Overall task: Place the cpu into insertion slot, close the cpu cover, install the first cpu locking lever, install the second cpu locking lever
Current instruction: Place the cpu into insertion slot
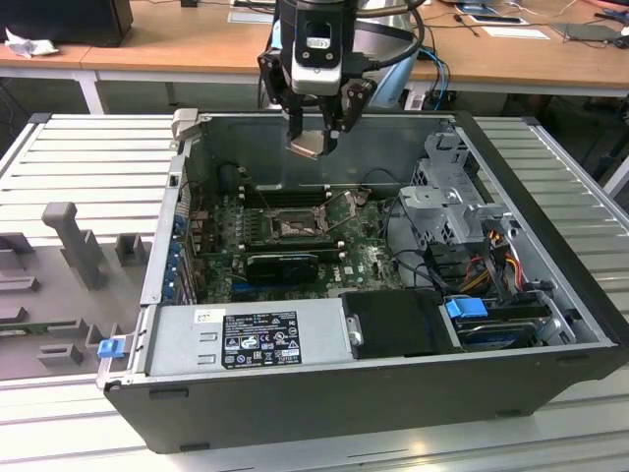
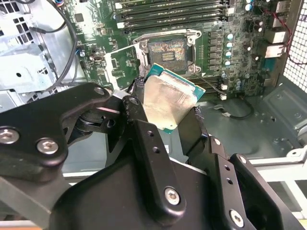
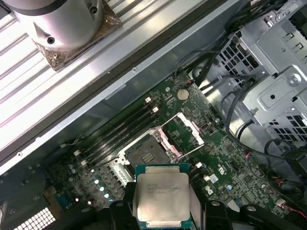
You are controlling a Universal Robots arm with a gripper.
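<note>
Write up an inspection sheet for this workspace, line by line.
Surface: ribbed metal table carrying an open computer case.
Job's things: cpu held above the board, not seated; insertion slot bare; cpu cover swung open.
Clutter: grey fixture blocks on the table at the exterior view's left.
Gripper: gripper shut on the cpu, over the case.
Cables: coloured wire bundle beside the drive cage, away from the slot.
Surroundings: wooden desks behind, with papers.
</note>
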